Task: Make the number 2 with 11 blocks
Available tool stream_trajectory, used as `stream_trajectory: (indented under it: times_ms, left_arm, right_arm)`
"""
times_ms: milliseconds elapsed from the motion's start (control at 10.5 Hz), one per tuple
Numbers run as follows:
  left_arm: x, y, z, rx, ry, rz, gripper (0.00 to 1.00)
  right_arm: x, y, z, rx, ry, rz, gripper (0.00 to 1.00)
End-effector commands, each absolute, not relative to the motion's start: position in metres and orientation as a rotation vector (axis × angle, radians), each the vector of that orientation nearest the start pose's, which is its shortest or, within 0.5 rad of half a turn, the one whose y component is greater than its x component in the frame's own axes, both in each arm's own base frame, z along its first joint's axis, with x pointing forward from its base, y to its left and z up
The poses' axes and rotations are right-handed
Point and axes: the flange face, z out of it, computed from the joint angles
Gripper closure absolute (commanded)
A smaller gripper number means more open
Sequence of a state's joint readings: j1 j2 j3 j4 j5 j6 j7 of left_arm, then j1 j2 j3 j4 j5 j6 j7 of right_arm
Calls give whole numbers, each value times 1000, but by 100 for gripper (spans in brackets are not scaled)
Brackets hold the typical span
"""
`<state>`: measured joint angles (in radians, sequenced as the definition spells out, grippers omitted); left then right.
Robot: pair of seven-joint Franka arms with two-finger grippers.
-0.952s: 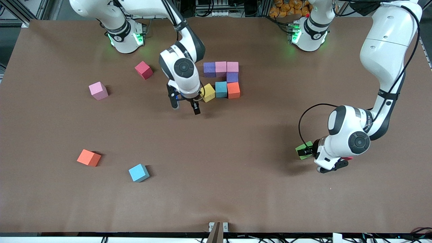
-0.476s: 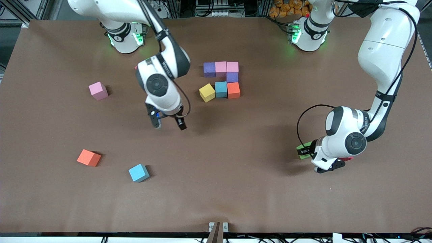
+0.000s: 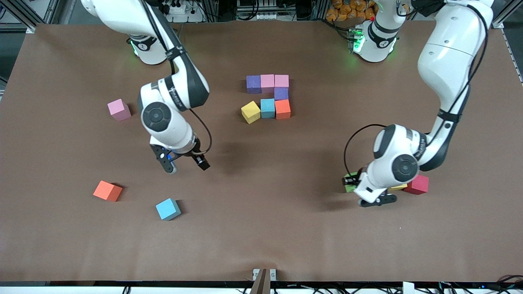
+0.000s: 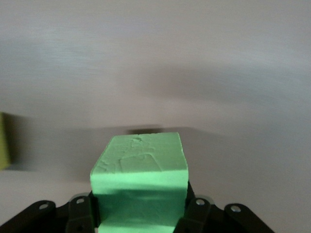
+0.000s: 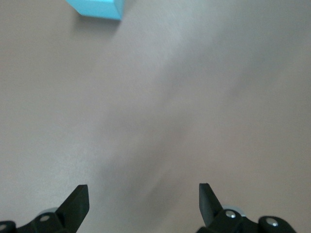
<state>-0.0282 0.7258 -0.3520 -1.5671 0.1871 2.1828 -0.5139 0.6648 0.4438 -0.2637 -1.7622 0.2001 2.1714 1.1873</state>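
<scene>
Seven blocks form part of the number 2 [image 3: 267, 96]: a purple, pink, pink row, a purple block nearer the camera, then a row of orange, blue and a skewed yellow block [image 3: 250, 112]. My left gripper [image 3: 354, 181] is shut on the green block [image 3: 348, 183], held just above the table; in the left wrist view that gripper [image 4: 139, 213] clamps the green block [image 4: 141, 165]. My right gripper [image 3: 184, 163] hangs open and empty over bare table, with the sky-blue block [image 3: 168, 209] nearer the camera. In the right wrist view that gripper [image 5: 143, 194] faces the sky-blue block [image 5: 97, 8].
A loose pink block [image 3: 119, 110] and an orange block [image 3: 107, 190] lie toward the right arm's end. A crimson cube [image 3: 416, 184] and a sliver of a yellow block [image 3: 398, 187] show beside the left wrist. The brown table [image 3: 261, 237] ends near the front camera.
My right gripper swung away from the yellow block toward the front camera and its own end. My left gripper shut on the green block and carried it toward the middle, uncovering the crimson cube.
</scene>
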Motion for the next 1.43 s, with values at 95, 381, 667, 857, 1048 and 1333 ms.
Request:
stream_trajectory:
  times_ms: [95, 381, 667, 857, 1048, 1333]
  left_arm:
    - [626, -320, 263, -3206, -190, 105, 75]
    - [586, -391, 276, -3202, -260, 94, 74]
    - [538, -454, 265, -3171, -348, 125, 74]
    - [504, -489, 253, -3140, -381, 134, 74]
    - [482, -512, 246, -3137, -400, 146, 74]
    - [462, -534, 231, -3153, -418, 132, 74]
  right_arm:
    - [613, 246, 322, -2942, 1023, 64, 0]
    - [625, 216, 317, -3042, 670, 61, 0]
    - [631, 199, 318, -3086, 384, 54, 0]
    - [640, 168, 316, -3101, 110, 49, 0]
    - [657, 147, 318, -3097, -188, 9, 0]
    - [684, 134, 308, -3070, -484, -32, 0]
